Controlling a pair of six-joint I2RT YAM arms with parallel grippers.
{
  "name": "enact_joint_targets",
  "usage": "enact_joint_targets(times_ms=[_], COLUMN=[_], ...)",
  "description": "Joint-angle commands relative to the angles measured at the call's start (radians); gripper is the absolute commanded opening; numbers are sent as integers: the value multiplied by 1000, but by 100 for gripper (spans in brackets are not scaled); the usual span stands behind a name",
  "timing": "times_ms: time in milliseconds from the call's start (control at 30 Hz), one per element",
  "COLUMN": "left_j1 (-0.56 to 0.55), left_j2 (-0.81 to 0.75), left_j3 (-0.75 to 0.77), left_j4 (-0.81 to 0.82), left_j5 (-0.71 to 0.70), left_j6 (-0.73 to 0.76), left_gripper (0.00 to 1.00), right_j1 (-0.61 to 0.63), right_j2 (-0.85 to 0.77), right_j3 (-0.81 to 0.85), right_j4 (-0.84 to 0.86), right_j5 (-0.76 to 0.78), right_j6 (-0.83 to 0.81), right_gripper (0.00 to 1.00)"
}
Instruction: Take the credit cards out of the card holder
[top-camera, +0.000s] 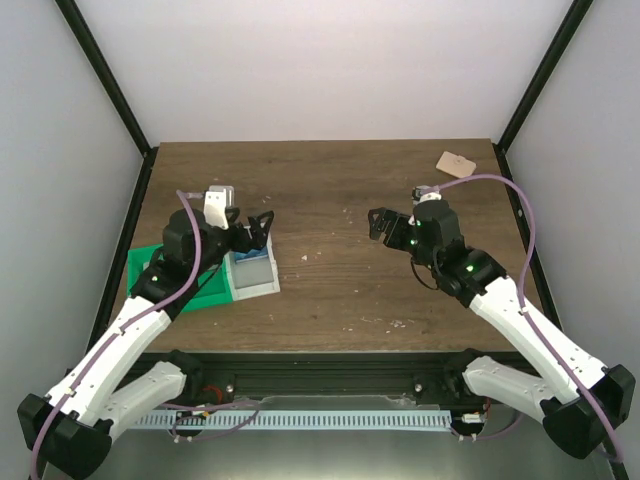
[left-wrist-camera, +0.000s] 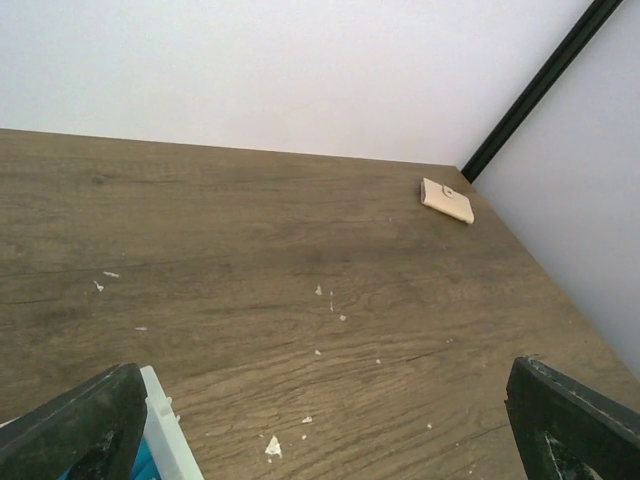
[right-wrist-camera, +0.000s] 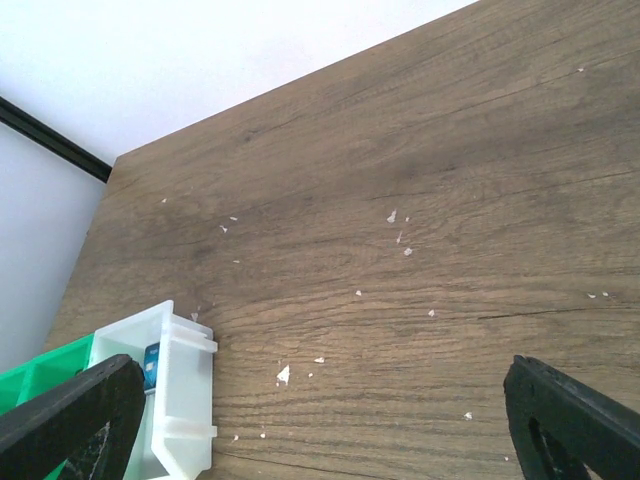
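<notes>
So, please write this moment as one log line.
stage: not started | card holder: closed, far right corner, untouched | left gripper: open, empty, by white box | right gripper: open, empty

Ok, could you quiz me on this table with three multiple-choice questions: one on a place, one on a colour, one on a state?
1. Where on the table does the card holder lie?
A) far right corner
B) near left edge
C) dead centre

2. What colour is the compartment tray beside the white box?
A) red
B) green
C) yellow

3. The card holder is:
A) spread open
B) folded shut
C) standing on edge

Answers: 1 A, it lies alone by the far right edge. 2 B, bright green shows left of the box. 3 B, only its tan outside shows, lying flat.
</notes>
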Motion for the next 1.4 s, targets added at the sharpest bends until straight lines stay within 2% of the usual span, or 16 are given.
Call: enact_joint_targets(times_ms=[0, 233, 367, 467, 633, 700, 767, 900, 1000, 1367], left_j1=[5, 4, -23, -53, -91, -103, -113, -134, -138, -144], left_j2=[-23, -53, -59, -71, -100, -112, -121, -131, -136, -166], left_j3=[9, -33, -39, -52, -57, -61, -73, -81, -87, -102], left_j4=[20, 45, 37, 33, 21, 16, 23, 28, 29, 26], left_j5=[-21, 35, 59, 30, -53, -83, -104, -102, -100, -93], left_j6=[28, 13, 40, 78, 119, 125, 120, 136, 145, 163], left_gripper=[100, 100, 100, 100, 99, 99, 99, 99, 99, 97], right_j1=[-11, -11, -16, -68, -226, -266, -318, -440, -521, -765], right_j2=[-3, 32, 113, 225, 471, 574, 669, 808, 894, 1100], right_j3=[-10, -55, -37, 19, 192, 269, 349, 434, 494, 632], right_j4=[18, 121, 185, 194, 172, 160, 137, 172, 179, 288], right_j5=[24, 49, 136, 201, 236, 332, 361, 261, 175, -160], right_j6=[12, 9, -48, -101, -232, -296, -311, -295, -245, -61], right_gripper=[100, 100, 100, 100, 99, 97, 92, 69, 59, 52])
